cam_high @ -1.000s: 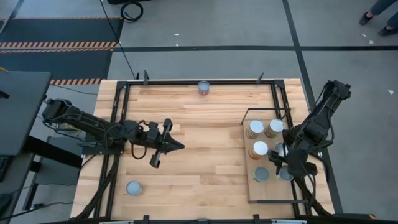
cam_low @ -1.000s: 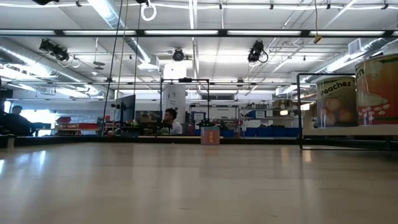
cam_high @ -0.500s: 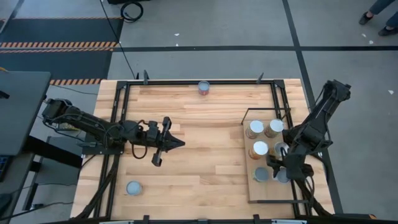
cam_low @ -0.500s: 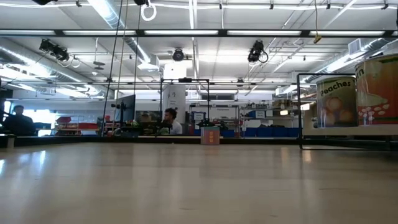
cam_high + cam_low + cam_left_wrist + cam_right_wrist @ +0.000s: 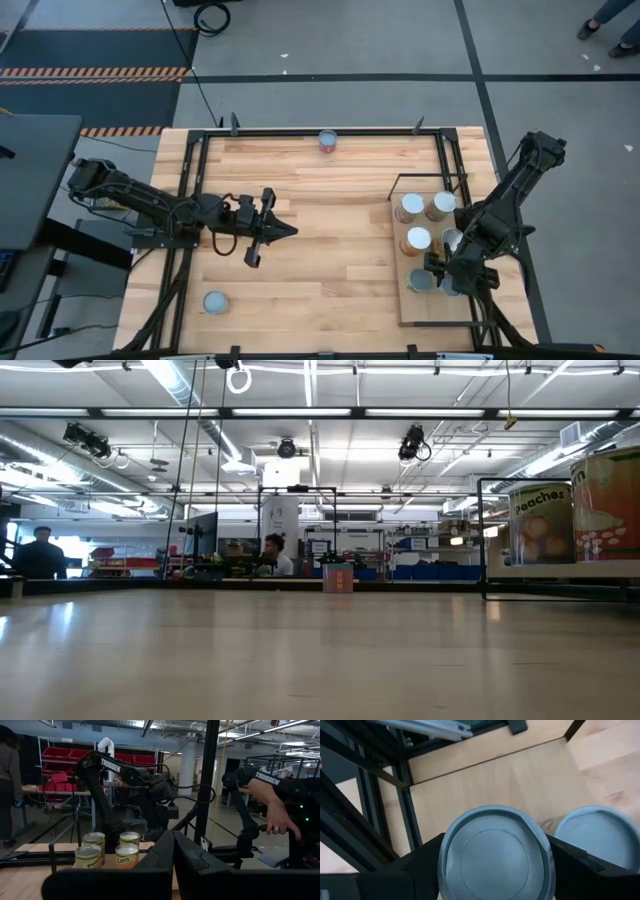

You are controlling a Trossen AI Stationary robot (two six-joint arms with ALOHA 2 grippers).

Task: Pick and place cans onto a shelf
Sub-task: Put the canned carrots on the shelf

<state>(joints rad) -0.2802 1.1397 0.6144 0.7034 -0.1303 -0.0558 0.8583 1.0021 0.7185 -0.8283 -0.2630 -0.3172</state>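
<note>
My right gripper (image 5: 447, 277) stands over the near part of the shelf (image 5: 415, 315), a pale board with a black wire frame, and is shut on a silver-topped can (image 5: 495, 855). A blue-grey can (image 5: 420, 282) stands right beside it, and several more cans (image 5: 418, 239) stand on their bases farther back on the shelf. Loose cans stand on the table at the far edge (image 5: 328, 140) and the near left (image 5: 215, 302). My left gripper (image 5: 290, 232) is shut and empty over the table's left half. My right gripper pinches the can between its two fingers, one on each side of the round wall just under the rim (image 5: 441, 862). The fingers (image 5: 570, 862) come from above, pointing down. The can stands upright; I cannot tell whether its base is on the shelf.
The neighbouring can (image 5: 600, 835) is very close to the held one. A black frame (image 5: 300, 131) runs around the tabletop. The near end of the shelf board (image 5: 440, 310) is bare. People show in the room beyond the table; a hand (image 5: 280, 820) rests on a leader arm.
My right gripper has gone a little toward the table's near edge and left, over the near part of the shelf. My left arm has kept still.
</note>
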